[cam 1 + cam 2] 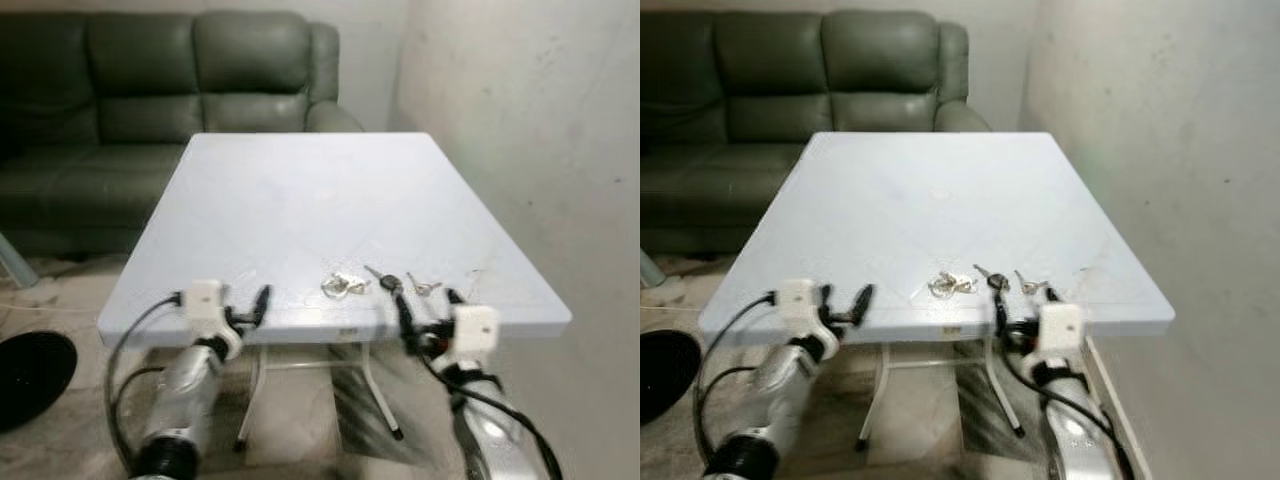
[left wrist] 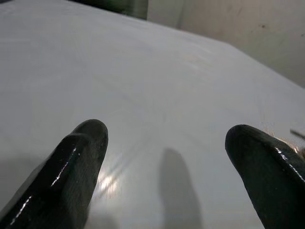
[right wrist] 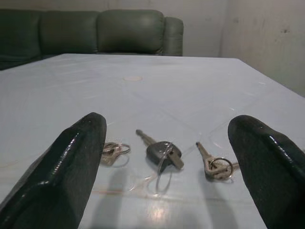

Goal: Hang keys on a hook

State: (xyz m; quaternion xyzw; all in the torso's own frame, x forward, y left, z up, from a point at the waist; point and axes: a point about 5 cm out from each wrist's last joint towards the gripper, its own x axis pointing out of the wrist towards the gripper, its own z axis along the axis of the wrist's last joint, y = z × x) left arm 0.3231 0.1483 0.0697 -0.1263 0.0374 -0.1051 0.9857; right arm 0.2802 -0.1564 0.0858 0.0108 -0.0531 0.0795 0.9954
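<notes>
I've got a white folding table (image 1: 300, 200) in front of me, three key sets near its front edge: small silver bunch (image 1: 343, 285), black-headed key (image 1: 386, 281), another silver key (image 1: 424, 288).

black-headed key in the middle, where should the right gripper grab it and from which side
Probably by the thick black head of the black-headed key, coming from the near table edge, where the open right gripper already faces it. The key lies flat on the white table, blade pointing away, so the head is the bulkiest part to pinch; the ring lies loose beside it.
</notes>
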